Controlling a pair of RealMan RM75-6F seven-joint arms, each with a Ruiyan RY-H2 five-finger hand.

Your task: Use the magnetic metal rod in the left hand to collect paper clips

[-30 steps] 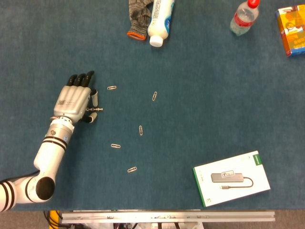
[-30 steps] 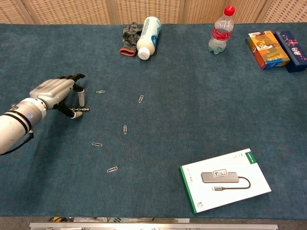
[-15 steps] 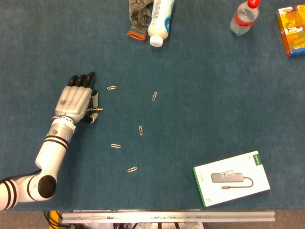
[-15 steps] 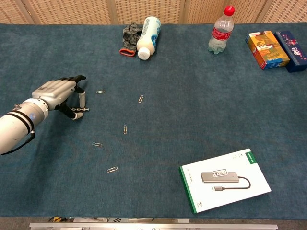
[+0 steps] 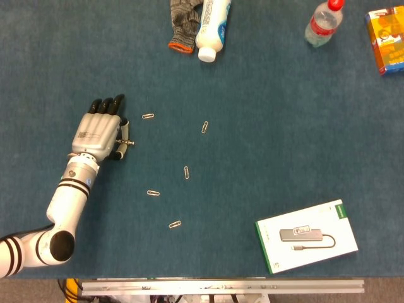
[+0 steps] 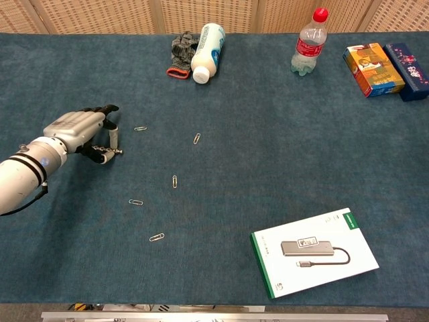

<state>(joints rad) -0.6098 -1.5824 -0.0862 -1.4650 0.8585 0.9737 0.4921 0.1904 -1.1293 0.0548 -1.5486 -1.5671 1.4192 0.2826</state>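
Head view: left hand [image 5: 96, 134] fingers [image 5: 108, 106] clamp a thin magnetic metal rod [image 5: 125, 143]; nearest small silver paper clip [image 5: 148, 116] lies just right of the fingertips on the blue table [image 5: 265, 126].

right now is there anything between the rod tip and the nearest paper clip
No. In the head view only bare blue cloth lies between the magnetic rod in the left hand and the nearest paper clip.

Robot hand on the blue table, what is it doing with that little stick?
The robot's left hand holds a small metal rod, a magnet for picking up paper clips. Five paper clips lie loose on the blue table, and none looks stuck to the rod yet. The nearest paper clip is just beyond the rod's tip, not touching it. The robot's other hand is out of sight.
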